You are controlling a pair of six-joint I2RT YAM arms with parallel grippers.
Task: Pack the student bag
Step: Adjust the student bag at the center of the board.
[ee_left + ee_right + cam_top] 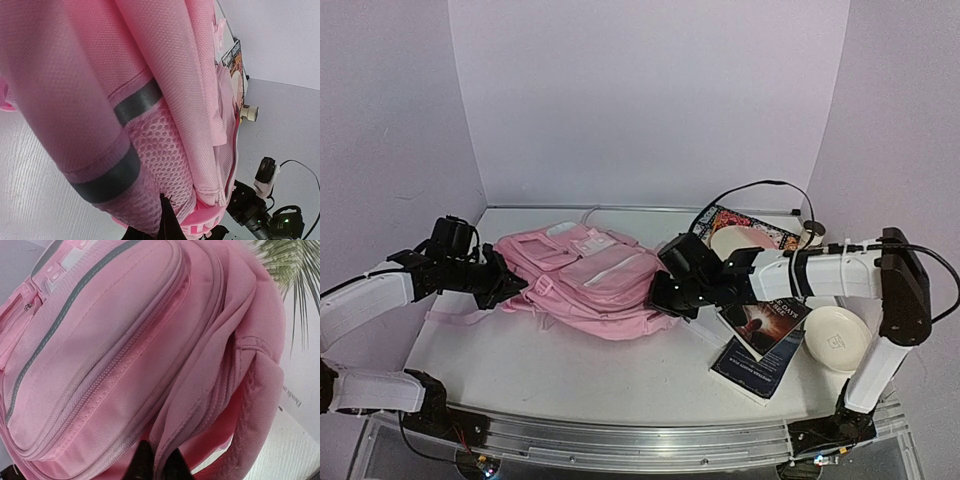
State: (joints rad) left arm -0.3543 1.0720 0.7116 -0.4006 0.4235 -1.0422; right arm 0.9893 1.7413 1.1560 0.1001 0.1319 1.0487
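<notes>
Top external view: left tool [508, 285] and right tool [663, 295] each pinch opposite ends of the student bag [585, 275], likely to stretch it open on the desk [570, 370].

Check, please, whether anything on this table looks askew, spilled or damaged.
Nothing looks spilled or damaged. Beside the soft pale-pink fabric backpack, the dark blue book lies crooked, partly under a black-covered book, near the white table's front edge.
</notes>
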